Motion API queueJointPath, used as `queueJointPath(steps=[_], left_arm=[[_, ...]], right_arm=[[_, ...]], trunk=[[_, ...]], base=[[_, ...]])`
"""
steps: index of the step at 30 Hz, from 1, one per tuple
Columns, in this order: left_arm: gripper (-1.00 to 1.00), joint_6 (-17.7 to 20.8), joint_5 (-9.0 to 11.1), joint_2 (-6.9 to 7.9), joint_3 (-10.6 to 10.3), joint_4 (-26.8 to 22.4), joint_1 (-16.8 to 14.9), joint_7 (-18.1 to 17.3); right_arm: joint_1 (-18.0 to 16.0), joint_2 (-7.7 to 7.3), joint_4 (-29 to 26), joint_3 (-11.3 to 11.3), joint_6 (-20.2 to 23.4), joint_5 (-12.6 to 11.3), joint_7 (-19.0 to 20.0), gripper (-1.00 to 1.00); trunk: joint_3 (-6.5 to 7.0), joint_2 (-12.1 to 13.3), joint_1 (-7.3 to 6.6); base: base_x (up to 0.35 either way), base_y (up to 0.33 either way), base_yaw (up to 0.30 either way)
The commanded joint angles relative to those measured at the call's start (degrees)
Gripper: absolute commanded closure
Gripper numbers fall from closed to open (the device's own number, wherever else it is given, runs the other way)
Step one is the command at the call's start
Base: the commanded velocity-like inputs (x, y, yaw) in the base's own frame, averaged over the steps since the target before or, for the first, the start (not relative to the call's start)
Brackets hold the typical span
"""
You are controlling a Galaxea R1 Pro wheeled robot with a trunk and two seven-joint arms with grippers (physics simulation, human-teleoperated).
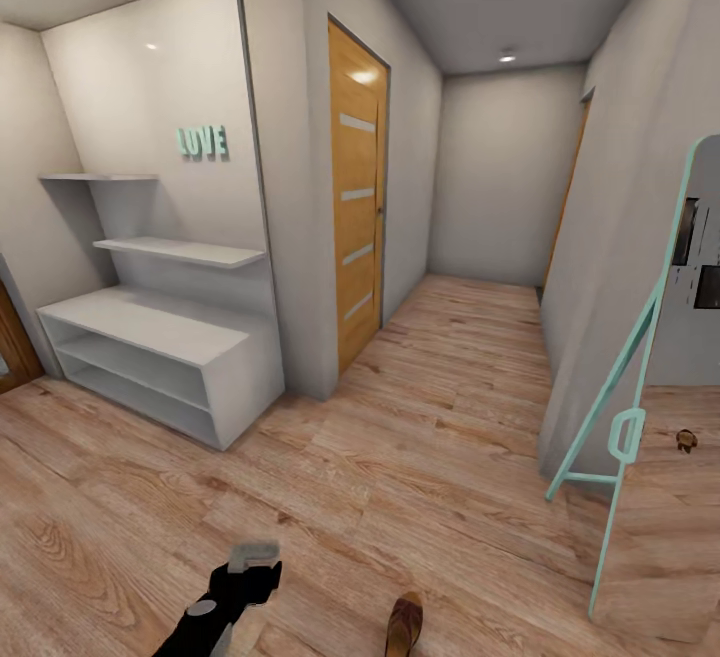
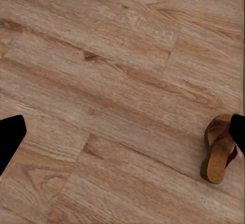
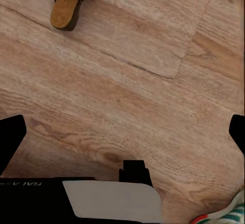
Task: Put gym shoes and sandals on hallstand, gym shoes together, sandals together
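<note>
One brown sandal (image 1: 404,625) with a tan footbed lies on the wood-plank corridor floor (image 1: 420,457) at the bottom of the head view. It also shows as the sandal (image 2: 220,150) in the left wrist view and the sandal (image 3: 71,1) in the right wrist view. My left gripper (image 1: 250,577) hangs over bare floor to the sandal's left. It is open (image 2: 122,137), with one fingertip (image 2: 239,132) overlapping the sandal in the picture. My right gripper (image 3: 122,134) is open over bare planks. A white sneaker with green stripes (image 3: 224,215) peeks in at a corner. The light-grey hallstand (image 1: 150,337) stands far left with bare shelves.
Stepped grey wall shelves (image 1: 180,251) hang above the hallstand. An orange door (image 1: 358,207) is in the wall beyond it. A teal-framed standing mirror (image 1: 640,397) leans at the right. The corridor runs on ahead between the walls.
</note>
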Motion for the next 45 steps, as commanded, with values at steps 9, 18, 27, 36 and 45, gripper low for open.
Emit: queueJointPath(steps=[9,18,27,36,45], left_arm=[[-1.0,0.9,0.0,0.01,0.0,-1.9,-1.8,0.0],[-1.0,0.7,0.0,-0.02,-0.1,-2.7,-1.8,0.0],[-1.0,0.6,0.0,-0.09,-0.3,-2.7,-1.8,0.0],[-1.0,0.7,0.0,-0.09,-0.3,-2.5,-1.8,0.0],[-1.0,0.7,0.1,-0.09,-0.3,-2.4,-1.8,0.0]], right_arm=[[-0.9,0.07,-7.9,0.2,3.0,0.0,0.2,-1.0],[-0.9,0.19,-8.4,0.6,3.1,0.5,0.2,-1.0],[-0.9,0.14,-8.4,0.3,3.1,0.5,0.0,-1.0],[-0.9,0.12,-8.4,0.2,3.1,0.2,-0.1,-1.0],[-0.9,0.17,-8.2,0.1,3.1,0.1,-0.1,-1.0]], trunk=[[-0.08,0.0,0.0],[-0.08,0.0,0.0],[-0.08,0.0,0.0],[-0.08,0.0,0.0],[-0.08,0.0,0.0]], base=[[0.0,0.0,0.0],[0.0,0.0,-0.001],[0.0,0.0,-0.199],[0.0,0.0,-0.294],[0.0,0.0,-0.299]])
